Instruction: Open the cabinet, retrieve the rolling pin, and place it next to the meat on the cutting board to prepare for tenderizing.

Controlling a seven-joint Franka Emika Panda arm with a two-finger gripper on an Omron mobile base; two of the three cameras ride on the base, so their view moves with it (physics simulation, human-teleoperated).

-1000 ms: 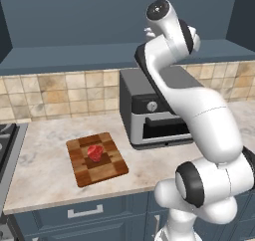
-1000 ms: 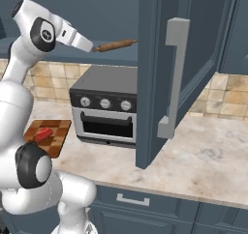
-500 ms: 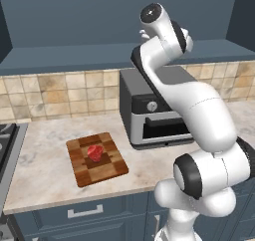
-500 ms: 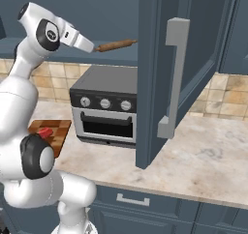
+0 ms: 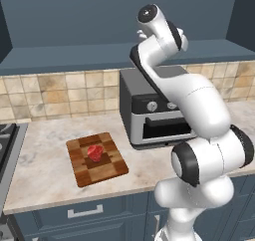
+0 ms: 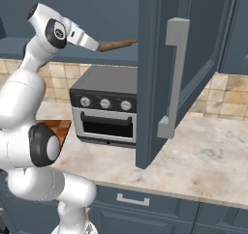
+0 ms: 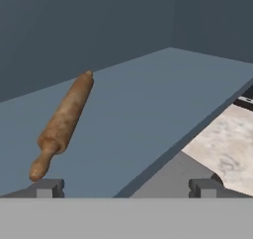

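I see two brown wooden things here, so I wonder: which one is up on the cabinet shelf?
The rolling pin, lying on the shelf of the open cabinet. The checkered cutting board sits down on the counter, bearing the meat.

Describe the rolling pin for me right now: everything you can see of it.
The rolling pin is a slim brown wooden cylinder with a mottled surface and narrower knobbed handles at both ends. It lies flat on the blue-grey shelf inside the open cabinet, untouched. The end effector is open just short of its near handle.
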